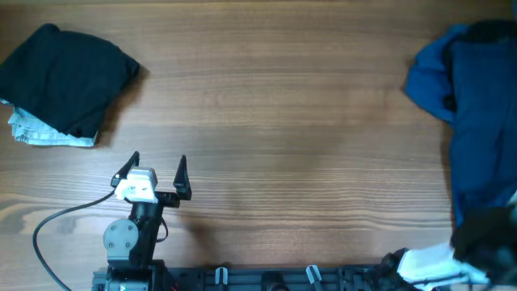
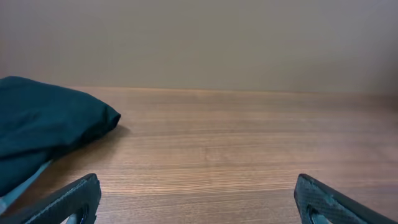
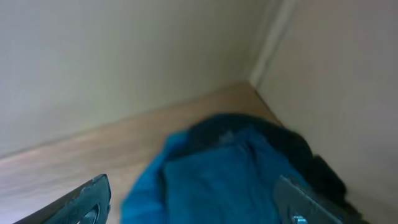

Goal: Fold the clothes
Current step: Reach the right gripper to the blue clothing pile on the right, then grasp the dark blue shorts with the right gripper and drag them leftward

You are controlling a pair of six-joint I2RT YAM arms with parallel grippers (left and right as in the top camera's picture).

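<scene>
Overhead view, anyone: which hand gets the blue clothes [image 1: 477, 113]?

> Right hand [image 3: 193, 186], pile's straight ahead of it, lengthwise away. Spread wide, holding nothing. Left hand [image 1: 158, 158] open too, well apart.

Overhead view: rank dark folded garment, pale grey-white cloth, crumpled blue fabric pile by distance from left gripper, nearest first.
1. Dark folded garment, upper left, and pale grey-white cloth poking out beneath it: too close to call.
2. Crumpled blue fabric pile, right edge: clearly farthest from the left gripper.
</scene>
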